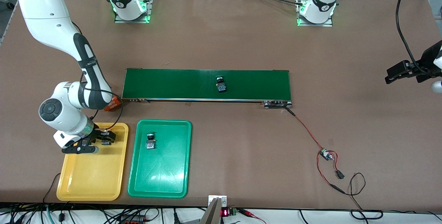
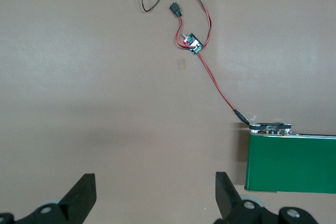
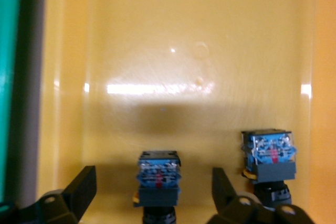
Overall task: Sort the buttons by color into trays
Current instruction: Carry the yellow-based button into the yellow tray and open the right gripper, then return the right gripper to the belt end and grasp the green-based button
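Note:
My right gripper (image 1: pixel 104 137) hangs low over the yellow tray (image 1: pixel 89 175), at the tray's end nearer the conveyor, and it is open. A black-bodied button (image 3: pixel 159 179) lies on the tray floor between the spread fingers (image 3: pixel 81 190), touching neither. A second button (image 3: pixel 269 161) lies beside it in the same tray (image 3: pixel 157 51); only slivers of yellow-orange show at their caps. In the green tray (image 1: pixel 162 175) lies a dark button (image 1: pixel 150 140). Another dark button (image 1: pixel 220 84) sits on the dark-green belt (image 1: pixel 172 84). My left gripper (image 1: pixel 392 75) (image 2: pixel 156 192) waits open and empty above bare table at the left arm's end.
An orange cylinder (image 1: pixel 113 105) sits by the belt's end, partly hidden by my right arm. A small controller board (image 1: pixel 326 155) with red and black wires (image 1: pixel 305 127) runs from the belt's other end toward the front camera. The board (image 2: pixel 191 43) also shows in the left wrist view.

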{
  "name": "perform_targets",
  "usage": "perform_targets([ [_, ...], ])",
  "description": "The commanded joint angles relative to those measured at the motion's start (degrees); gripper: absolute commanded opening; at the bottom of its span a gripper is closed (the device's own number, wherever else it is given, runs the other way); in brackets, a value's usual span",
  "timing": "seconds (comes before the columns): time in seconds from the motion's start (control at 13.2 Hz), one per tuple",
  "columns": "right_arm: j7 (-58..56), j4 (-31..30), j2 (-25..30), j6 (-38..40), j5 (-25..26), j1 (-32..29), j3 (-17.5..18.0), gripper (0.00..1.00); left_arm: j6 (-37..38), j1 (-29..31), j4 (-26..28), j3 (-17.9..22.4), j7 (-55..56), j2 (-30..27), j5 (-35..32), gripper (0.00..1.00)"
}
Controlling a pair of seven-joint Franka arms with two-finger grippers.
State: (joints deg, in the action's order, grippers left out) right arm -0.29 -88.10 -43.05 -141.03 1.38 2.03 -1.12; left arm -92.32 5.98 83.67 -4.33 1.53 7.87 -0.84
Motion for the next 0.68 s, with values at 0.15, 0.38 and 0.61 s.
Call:
perform_targets([
  [0.15,5.00,1.71,8.67,16.63,-0.33,4.46,0.94,1.00,-1.11,0.44,1.41,0.02,-0.82,-1.27,1.28,1.00],
  [0.38,10.56,1.35,12.36,27.71,-0.41,9.47,1.38,1.00,-1.11,0.44,1.41,0.02,-0.82,-1.19,1.28,1.00],
  [0.61,14.34,1.18,13.78,33.79,-0.68,15.18,2.35,1.00,-1.20,0.44,1.41,0.11,-0.82,-1.19,1.28,1.00],
])
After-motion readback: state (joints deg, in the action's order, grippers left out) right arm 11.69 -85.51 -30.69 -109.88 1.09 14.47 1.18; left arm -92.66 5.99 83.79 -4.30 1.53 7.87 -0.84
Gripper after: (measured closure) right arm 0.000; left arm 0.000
